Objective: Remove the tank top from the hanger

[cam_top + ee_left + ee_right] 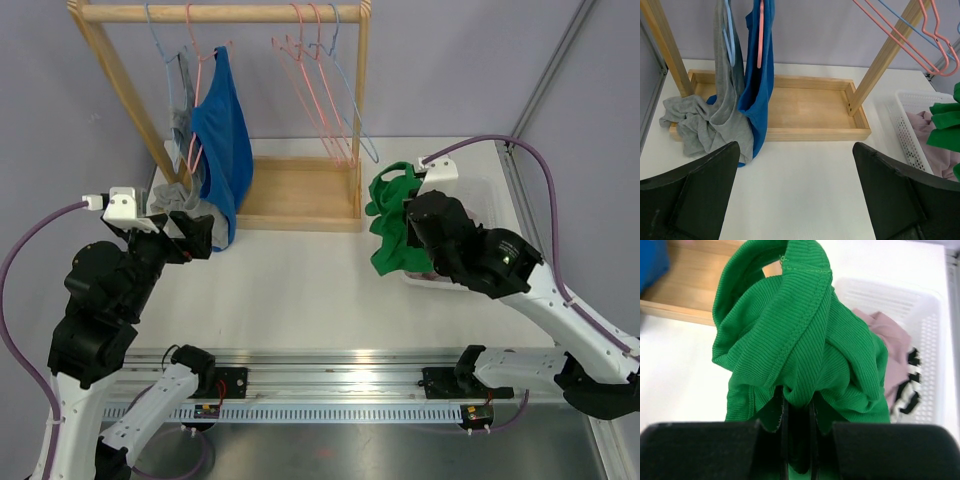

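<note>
White tabletop (300, 285): my right gripper (797, 420) is clamped on the bunched green tank top (805, 330), free of any hanger, beside the basket (935, 340), probably for dropping in. My left gripper (795, 200) stands apart, empty.

Bright, even overhead light, soft shadows, sharp views; only near black jaws and the right wrist view's background blur.

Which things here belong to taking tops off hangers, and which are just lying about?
Job: green top, clamped in the right jaws; blue top on its pink hanger; grey top on its blue hanger; wooden rack; white basket.
Lying about: empty hangers; pink cloth in the basket.
</note>
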Tool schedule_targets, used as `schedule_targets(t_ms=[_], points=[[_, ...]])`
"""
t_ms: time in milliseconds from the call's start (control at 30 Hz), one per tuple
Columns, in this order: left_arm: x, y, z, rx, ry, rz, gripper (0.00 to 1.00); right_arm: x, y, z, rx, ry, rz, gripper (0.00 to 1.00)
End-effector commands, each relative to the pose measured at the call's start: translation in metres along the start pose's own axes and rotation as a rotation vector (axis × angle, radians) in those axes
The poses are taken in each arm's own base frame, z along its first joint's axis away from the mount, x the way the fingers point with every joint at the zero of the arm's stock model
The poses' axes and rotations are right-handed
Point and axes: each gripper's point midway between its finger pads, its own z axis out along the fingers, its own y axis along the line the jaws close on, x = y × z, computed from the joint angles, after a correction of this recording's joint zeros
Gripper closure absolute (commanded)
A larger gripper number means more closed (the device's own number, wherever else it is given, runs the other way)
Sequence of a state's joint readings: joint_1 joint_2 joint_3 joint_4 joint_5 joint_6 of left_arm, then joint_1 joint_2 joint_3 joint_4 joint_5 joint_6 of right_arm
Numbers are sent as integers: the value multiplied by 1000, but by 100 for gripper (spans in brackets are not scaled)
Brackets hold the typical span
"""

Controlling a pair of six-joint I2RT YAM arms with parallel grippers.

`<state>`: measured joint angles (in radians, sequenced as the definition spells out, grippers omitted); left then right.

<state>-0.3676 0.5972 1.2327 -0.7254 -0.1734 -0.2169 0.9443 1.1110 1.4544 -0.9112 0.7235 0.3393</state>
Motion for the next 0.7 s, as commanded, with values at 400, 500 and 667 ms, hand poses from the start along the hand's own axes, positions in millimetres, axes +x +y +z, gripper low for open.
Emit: schedule_targets(t_ms=[400,500,667], points=[[-24,-2,-3,-4,-62,-18,1,10,-106,100,235,119,85,100],[-27,-1,-6,-6,-73,-22,1,25,-133,145,233,183,127,100],[-31,-2,-7,-4,-84,-16,1,95,-160,227,266,397,170,96]])
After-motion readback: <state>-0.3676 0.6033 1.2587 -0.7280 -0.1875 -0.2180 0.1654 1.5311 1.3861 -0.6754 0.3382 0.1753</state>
